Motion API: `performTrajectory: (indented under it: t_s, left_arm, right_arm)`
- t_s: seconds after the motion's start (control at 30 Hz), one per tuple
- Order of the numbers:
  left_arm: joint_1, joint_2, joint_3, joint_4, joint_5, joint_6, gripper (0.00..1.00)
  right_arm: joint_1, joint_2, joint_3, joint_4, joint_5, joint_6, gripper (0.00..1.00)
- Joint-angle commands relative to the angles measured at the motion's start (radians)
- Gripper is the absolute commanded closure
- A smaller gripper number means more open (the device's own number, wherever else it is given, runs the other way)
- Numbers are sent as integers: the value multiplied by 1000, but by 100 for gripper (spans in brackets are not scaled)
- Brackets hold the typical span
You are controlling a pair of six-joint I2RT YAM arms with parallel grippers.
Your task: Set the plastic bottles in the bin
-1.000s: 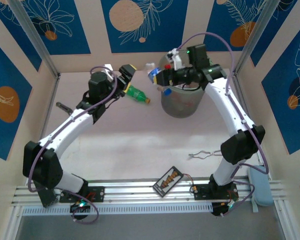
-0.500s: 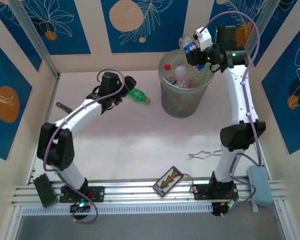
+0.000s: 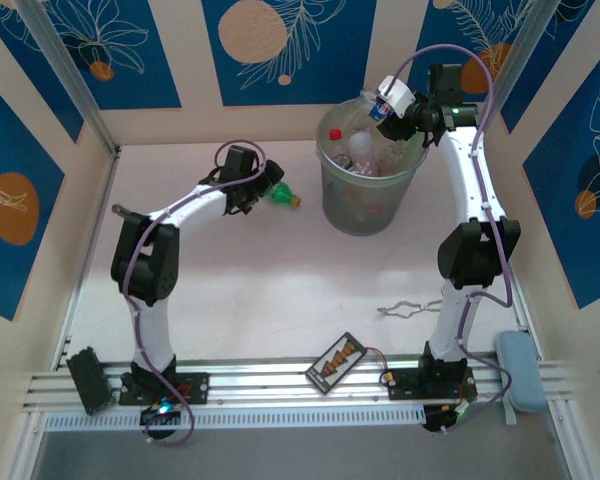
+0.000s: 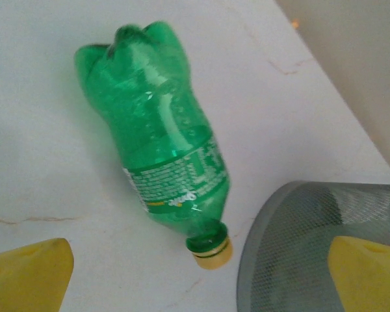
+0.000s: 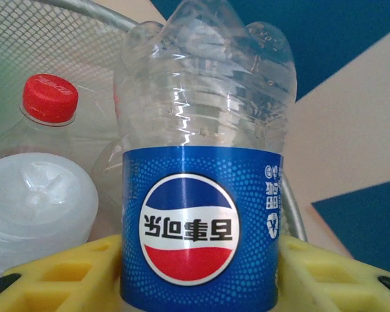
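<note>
White tabletop [image 3: 280,270], walled by blue-and-cream panels [image 3: 250,40]. Upper right of centre stands a round see-through grey wire-mesh bin [image 3: 365,210] containing several clear bottles [image 3: 362,150]. The right gripper [image 5: 201,283], above the bin's rim, is clamped on a clear blue-labelled plastic bottle [image 5: 201,195]. The left gripper [image 3: 262,186] gapes fully, empty, over a green plastic bottle [image 4: 159,143] lying left of the bin.

Black card [image 3: 335,361] at near edge of table [image 3: 260,285]; metal scissors [image 3: 408,308] further right.
</note>
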Motion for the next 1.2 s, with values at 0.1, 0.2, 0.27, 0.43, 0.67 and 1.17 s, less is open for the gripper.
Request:
performTrajectory:
  t_s: [0.1, 0.2, 0.27, 0.43, 0.67, 1.17]
  left_arm:
    - [14, 93, 63, -18, 24, -56, 0]
    - [14, 121, 67, -12, 14, -85, 0]
    - [14, 138, 71, -8, 14, -95, 0]
    - [19, 164, 67, 6, 14, -109, 0]
    - [25, 179, 64, 22, 16, -116, 0]
    - [26, 205, 24, 64, 0, -161, 31]
  right_arm:
    - [13, 49, 24, -11, -61, -137, 47]
    - [12, 73, 57, -50, -58, -152, 43]
    - [13, 89, 88, -104, -71, -154, 39]
    - [9, 71, 88, -144, -112, -127, 23]
    - [-11, 26, 85, -93, -173, -28, 1]
    - [-25, 46, 65, 95, -325, 466, 49]
